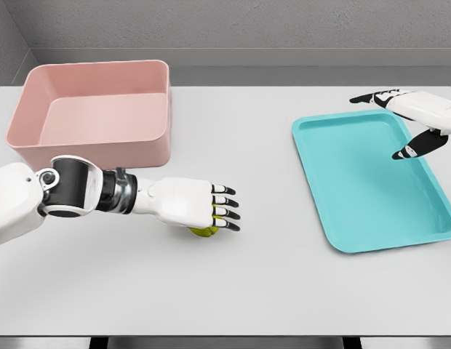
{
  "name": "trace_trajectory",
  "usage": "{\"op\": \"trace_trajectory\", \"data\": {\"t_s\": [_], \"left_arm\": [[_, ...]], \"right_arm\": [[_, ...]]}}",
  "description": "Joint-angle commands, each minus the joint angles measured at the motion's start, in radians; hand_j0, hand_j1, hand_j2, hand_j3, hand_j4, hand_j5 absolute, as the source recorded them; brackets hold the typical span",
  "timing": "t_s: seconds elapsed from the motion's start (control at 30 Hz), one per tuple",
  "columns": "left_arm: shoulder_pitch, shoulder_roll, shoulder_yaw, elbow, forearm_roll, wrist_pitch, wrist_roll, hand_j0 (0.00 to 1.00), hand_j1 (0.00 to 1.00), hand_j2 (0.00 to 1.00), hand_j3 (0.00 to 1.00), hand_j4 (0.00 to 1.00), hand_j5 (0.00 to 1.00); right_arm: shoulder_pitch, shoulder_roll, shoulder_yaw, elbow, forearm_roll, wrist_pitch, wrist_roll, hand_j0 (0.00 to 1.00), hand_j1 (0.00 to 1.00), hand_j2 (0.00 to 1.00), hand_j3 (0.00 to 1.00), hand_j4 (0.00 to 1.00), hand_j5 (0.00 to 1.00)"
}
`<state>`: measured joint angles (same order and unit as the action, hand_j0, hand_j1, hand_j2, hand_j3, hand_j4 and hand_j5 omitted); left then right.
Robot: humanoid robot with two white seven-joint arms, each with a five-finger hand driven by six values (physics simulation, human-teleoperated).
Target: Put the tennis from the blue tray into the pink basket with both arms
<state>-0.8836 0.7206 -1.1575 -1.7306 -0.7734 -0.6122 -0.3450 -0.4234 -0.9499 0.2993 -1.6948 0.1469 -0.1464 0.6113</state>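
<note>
My left hand lies low over the white table, fingers stretched flat and apart. The tennis ball peeks from under those fingertips, ungrasped. Pink basket sits behind my wrist. My right hand hovers spread, holding nothing, fingertips over the blue tray.

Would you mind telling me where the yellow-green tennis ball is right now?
In the head view, the yellow-green tennis ball lies on the white table, left of centre, under the left hand, between pink basket and blue tray.
</note>
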Motion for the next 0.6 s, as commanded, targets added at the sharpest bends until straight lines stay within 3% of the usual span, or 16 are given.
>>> {"op": "trace_trajectory", "data": {"t_s": [0.0,0.23,0.57], "left_arm": [[0.000,-0.001,-0.007,0.002,-0.010,0.001,0.000,1.00,1.00,1.00,1.00,1.00,1.00],[0.000,-0.004,-0.011,0.003,-0.053,0.001,-0.012,1.00,1.00,1.00,1.00,1.00,1.00],[-0.005,-0.004,-0.018,0.005,-0.053,0.001,-0.049,1.00,1.00,1.00,1.00,1.00,1.00]], "right_arm": [[0.000,-0.001,0.000,0.000,-0.003,0.001,0.000,1.00,1.00,1.00,1.00,1.00,1.00],[0.000,-0.001,0.000,0.000,-0.003,0.001,0.000,1.00,1.00,1.00,1.00,1.00,1.00],[0.000,-0.001,0.000,-0.003,-0.003,0.001,0.000,1.00,1.00,1.00,1.00,1.00,1.00]]}}
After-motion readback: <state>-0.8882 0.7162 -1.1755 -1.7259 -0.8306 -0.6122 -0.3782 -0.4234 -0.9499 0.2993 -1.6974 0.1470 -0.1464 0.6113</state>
